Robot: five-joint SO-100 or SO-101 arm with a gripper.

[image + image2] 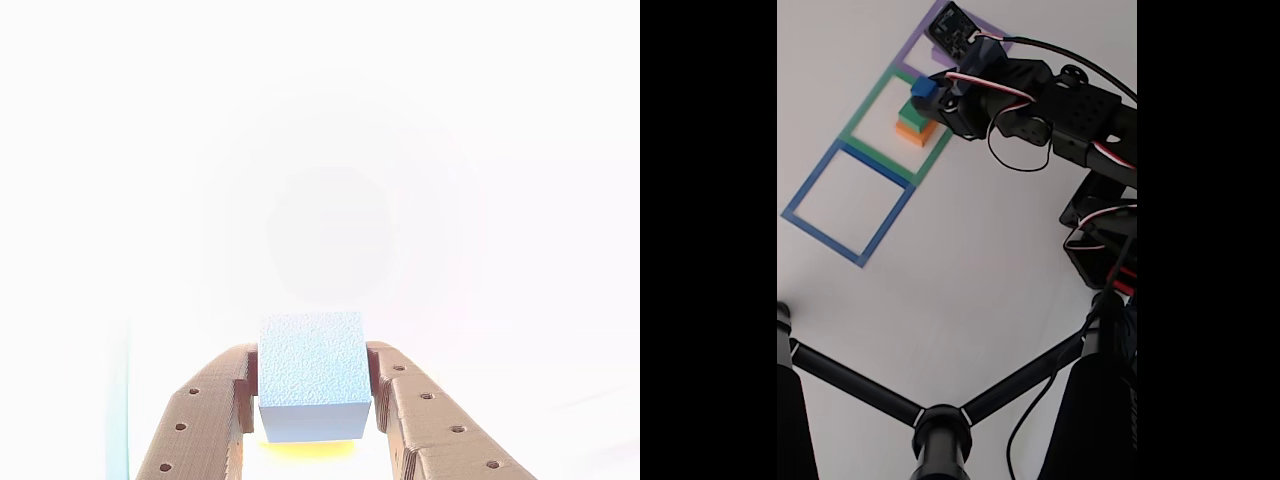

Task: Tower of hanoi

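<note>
A blue cube [312, 365] sits between two brown fingers [205, 405], with my gripper [313, 385] shut on it. A yellow patch [305, 449] shows just beneath the cube; the rest of that view is washed out white. In the fixed view my gripper [932, 92] holds the blue cube [923, 87] just above a stack with a green block [914, 112] on an orange block [918, 133]. The stack stands inside the green taped square [862, 108].
A blue taped square [802, 198] lies to the lower left of the green one, and a purple taped square [918, 40] at the top. The black arm [1070, 110] with its cables reaches in from the right. Black stand legs [855, 385] cross the bottom.
</note>
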